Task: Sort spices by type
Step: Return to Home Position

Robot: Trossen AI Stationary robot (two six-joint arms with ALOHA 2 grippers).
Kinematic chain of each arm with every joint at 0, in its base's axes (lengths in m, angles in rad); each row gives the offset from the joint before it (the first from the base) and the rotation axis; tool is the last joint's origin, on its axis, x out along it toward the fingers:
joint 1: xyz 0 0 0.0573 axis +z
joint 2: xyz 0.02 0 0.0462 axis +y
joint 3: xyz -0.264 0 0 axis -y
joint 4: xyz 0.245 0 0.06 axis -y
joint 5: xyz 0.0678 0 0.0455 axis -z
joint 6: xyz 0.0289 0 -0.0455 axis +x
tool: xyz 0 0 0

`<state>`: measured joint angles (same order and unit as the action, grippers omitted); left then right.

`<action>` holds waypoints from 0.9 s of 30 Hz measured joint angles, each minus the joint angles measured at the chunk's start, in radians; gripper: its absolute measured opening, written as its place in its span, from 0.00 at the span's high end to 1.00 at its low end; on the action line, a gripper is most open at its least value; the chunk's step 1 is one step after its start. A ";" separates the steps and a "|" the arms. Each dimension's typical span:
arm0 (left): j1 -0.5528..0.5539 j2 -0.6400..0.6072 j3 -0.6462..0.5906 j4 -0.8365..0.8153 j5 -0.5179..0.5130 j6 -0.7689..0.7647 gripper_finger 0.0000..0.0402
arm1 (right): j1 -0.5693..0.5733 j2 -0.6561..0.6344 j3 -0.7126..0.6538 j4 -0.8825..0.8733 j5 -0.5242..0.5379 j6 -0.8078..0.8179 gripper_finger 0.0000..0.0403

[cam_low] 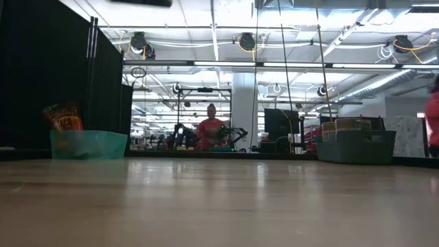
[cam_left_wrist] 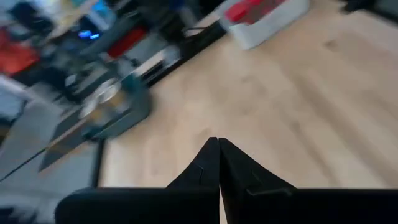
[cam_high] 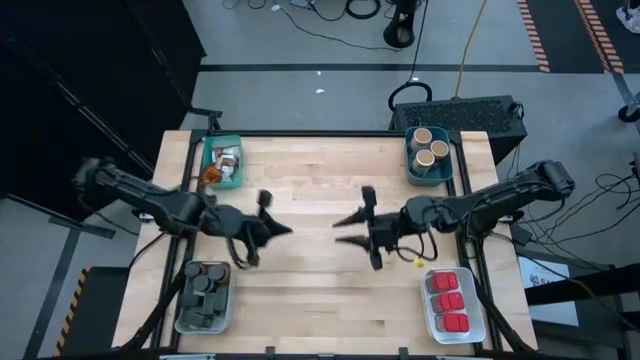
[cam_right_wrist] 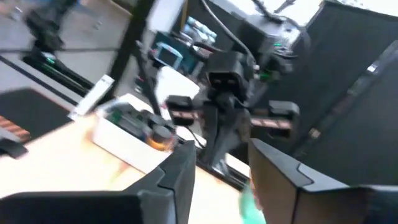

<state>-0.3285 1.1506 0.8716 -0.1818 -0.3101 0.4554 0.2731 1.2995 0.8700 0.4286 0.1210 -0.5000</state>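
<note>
Two dark grippers are being held centrally, left gripper [cam_high: 286,232] pinched closed, right gripper [cam_high: 342,231] spread; a low retreat could clip the grey plastic bin [cam_high: 203,327] of black tins [cam_high: 205,290].

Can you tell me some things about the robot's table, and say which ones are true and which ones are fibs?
1. The red tins sit in the white bin. True.
2. The tan cylinders share a bin with the red tins. False: they have their own teal bin at another corner.
3. The left gripper is holding a tin. False: its jaws are shut on nothing, over bare table.
4. The right gripper has its jaws open. True.
</note>
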 joint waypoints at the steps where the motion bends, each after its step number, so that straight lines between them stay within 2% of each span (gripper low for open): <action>1: 0.011 -0.043 -0.033 0.003 -0.018 -0.003 1.00 | -0.014 -0.016 0.000 -0.022 -0.003 -0.007 0.68; 7: 0.071 -0.277 -0.210 0.020 -0.036 -0.031 1.00 | -0.098 -0.118 0.000 -0.167 -0.167 0.012 0.78; 10: 0.092 -0.369 -0.284 0.038 -0.035 -0.032 1.00 | -0.126 -0.153 -0.011 -0.205 -0.199 0.021 0.81; 17: 0.131 -0.571 -0.396 0.042 0.005 -0.031 1.00 | -0.160 -0.280 -0.163 -0.110 -0.203 0.014 0.88; 27: 0.173 -0.835 -0.490 0.037 0.026 -0.032 1.00 | -0.163 -0.583 -0.450 0.025 -0.166 0.070 0.92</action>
<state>-0.1558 0.3152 0.3818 -0.1450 -0.2840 0.4238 0.1104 0.7170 0.4202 0.4535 -0.0449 -0.4302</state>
